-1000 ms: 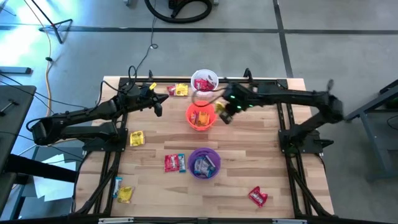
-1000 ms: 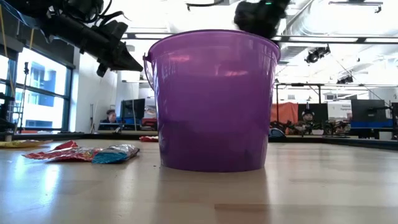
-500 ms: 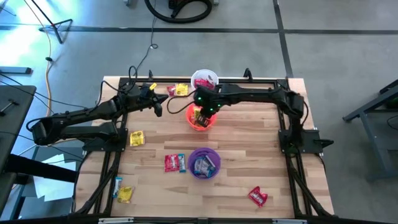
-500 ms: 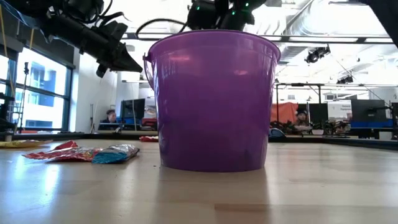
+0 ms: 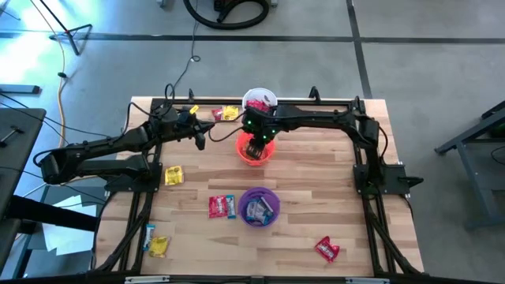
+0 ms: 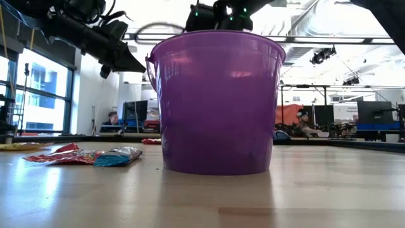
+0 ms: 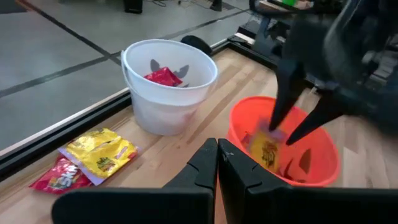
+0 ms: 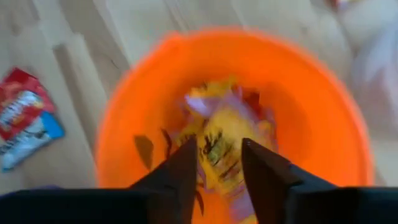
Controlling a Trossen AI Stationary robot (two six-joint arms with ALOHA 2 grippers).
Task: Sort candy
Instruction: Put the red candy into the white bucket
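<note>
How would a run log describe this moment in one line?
right gripper: open over orange cup | yellow candy: dropping in | left gripper: shut, waiting

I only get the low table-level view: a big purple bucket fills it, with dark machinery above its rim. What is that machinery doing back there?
Observer: That is the right gripper, hanging over a round orange plastic cup that stands behind your round purple plastic cup.
Operator: Is it holding anything?
Observer: Its fingers stand apart, and a yellow wrapped candy lies in the orange cup below them.
Operator: And the dark arm at my upper left?
Observer: That is the left gripper, shut on nothing, beside the orange cup.
Operator: Any other cups?
Observer: A round white plastic cup holding a red wrapped candy stands at the far edge.
</note>
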